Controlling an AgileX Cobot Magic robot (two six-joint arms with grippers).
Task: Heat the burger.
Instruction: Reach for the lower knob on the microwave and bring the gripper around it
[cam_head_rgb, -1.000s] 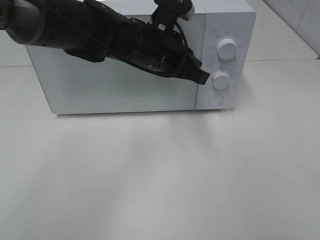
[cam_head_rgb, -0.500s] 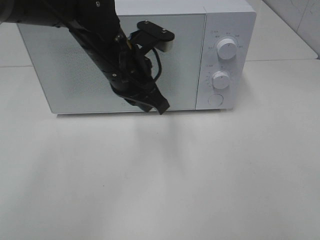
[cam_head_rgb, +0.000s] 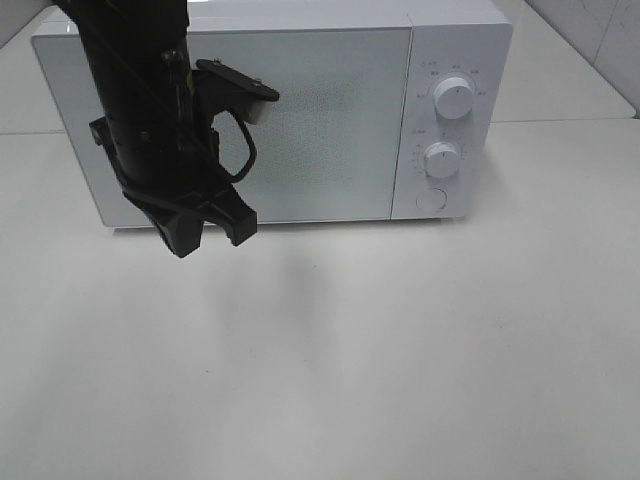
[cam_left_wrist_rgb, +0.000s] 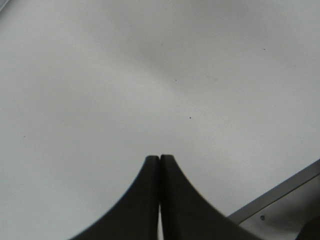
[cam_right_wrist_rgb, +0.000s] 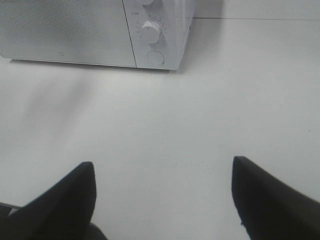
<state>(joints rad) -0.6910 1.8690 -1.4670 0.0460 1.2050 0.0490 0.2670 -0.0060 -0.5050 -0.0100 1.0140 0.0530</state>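
Now the left arm (cam_head_rgb: 140, 100) hangs steeply before the microwave door (cam_head_rgb: 330, 120), left gripper (cam_left_wrist_rgb: 159, 167) pinched closed, seemingly empty; right gripper (cam_right_wrist_rgb: 162, 192) spread wide.

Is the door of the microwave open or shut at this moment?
Shut. The door lies flush with the control panel, with no gap showing between them.

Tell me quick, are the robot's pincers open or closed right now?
Left pincer: closed, holding nothing.
Right pincer: open, holding nothing.
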